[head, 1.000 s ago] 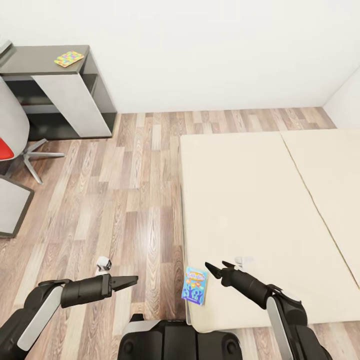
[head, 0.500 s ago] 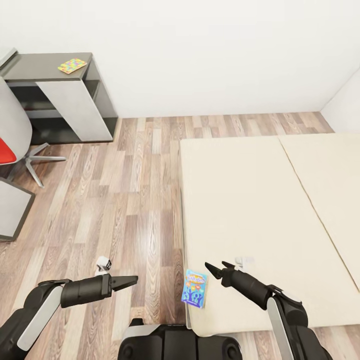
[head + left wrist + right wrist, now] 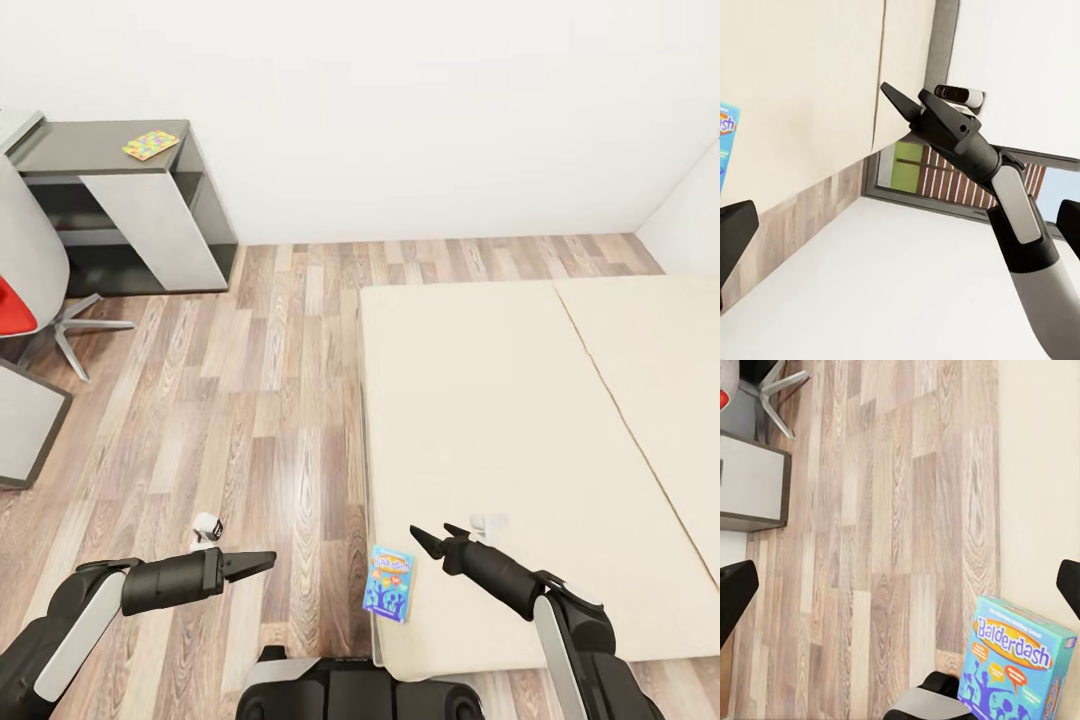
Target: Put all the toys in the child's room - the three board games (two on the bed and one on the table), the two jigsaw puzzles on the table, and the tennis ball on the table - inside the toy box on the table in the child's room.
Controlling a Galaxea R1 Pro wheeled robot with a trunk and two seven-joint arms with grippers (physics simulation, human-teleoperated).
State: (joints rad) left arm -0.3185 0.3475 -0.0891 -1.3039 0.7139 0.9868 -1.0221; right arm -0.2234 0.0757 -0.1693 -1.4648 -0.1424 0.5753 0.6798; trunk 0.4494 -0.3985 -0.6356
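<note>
The right wrist view reads "Balderdash" on the blue board game [image 3: 1016, 664]; in the head view its lettering is too small to read. The game lies on the bed [image 3: 520, 420] corner, just left of the right gripper [image 3: 432, 537], whose fingers are spread wide. The left gripper [image 3: 262, 559] hangs over the floor; its fingers are spread wide too. A jigsaw puzzle [image 3: 150, 145] lies on the far desk [image 3: 70, 150].

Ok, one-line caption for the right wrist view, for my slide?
Small blue Balderdash board game box at the beige mattress edge, beside wood-plank floor.
</note>
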